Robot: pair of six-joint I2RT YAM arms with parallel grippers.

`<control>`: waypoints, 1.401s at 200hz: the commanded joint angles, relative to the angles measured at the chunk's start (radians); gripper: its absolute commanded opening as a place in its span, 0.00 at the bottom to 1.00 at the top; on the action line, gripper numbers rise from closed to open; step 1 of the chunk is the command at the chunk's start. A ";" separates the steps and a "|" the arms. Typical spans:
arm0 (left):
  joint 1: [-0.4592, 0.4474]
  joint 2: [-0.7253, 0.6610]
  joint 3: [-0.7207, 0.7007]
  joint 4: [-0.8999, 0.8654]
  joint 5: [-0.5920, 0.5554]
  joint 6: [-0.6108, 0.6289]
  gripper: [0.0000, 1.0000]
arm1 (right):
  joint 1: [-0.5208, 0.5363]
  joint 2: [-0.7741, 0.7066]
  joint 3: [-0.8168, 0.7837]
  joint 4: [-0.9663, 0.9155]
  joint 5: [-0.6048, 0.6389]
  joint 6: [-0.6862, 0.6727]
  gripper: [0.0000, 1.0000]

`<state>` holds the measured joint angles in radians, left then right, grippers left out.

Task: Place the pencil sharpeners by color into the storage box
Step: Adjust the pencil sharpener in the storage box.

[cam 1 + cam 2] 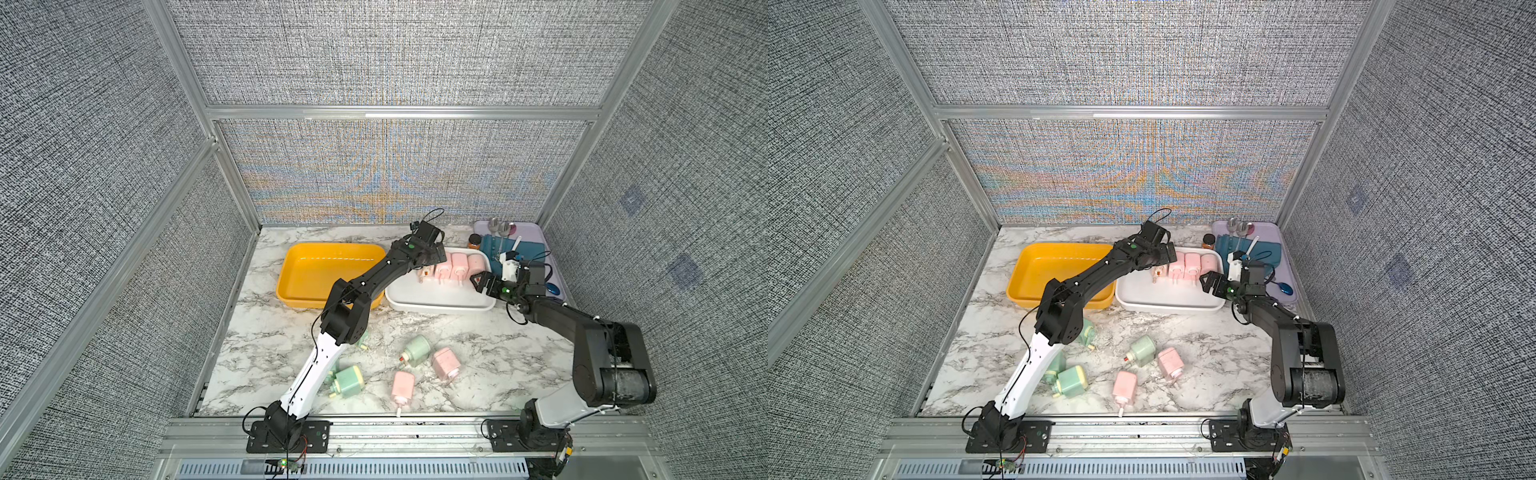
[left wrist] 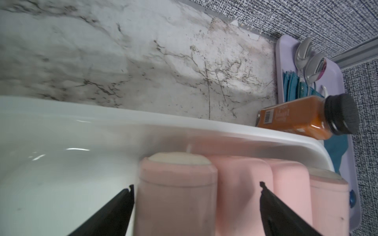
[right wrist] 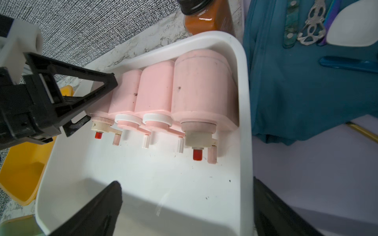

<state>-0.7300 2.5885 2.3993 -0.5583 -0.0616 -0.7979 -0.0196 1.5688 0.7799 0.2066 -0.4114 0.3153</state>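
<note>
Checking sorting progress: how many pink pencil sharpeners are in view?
6. Four pink sharpeners lie side by side in the white box, against its far wall; two lie loose on the marble table. The left arm may hide more.

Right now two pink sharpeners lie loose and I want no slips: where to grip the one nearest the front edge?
Best grip the pink sharpener across its body's long sides, from straight above: it lies flat, neck and crank pointing toward the front edge.
</note>
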 commanded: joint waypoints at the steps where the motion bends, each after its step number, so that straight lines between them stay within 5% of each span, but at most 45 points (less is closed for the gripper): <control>1: -0.002 0.011 0.014 0.028 0.052 -0.025 0.99 | 0.023 0.006 0.014 0.008 -0.075 -0.036 0.98; 100: 0.009 -0.186 -0.157 -0.044 -0.067 0.068 0.99 | 0.046 0.044 0.119 -0.081 0.035 -0.050 0.98; 187: 0.028 -0.484 -0.521 -0.199 -0.334 0.228 1.00 | 0.063 -0.070 0.103 -0.198 0.229 -0.085 0.98; 230: 0.060 -0.542 -0.705 -0.122 -0.263 0.242 1.00 | 0.118 -0.138 0.078 -0.221 0.240 -0.071 0.99; 280: 0.061 -0.511 -0.718 -0.147 -0.295 0.212 0.95 | 0.184 -0.205 0.071 -0.288 0.226 -0.069 0.98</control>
<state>-0.6720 2.0647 1.6829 -0.7036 -0.3313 -0.5686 0.1448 1.3933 0.8597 -0.0330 -0.1894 0.2405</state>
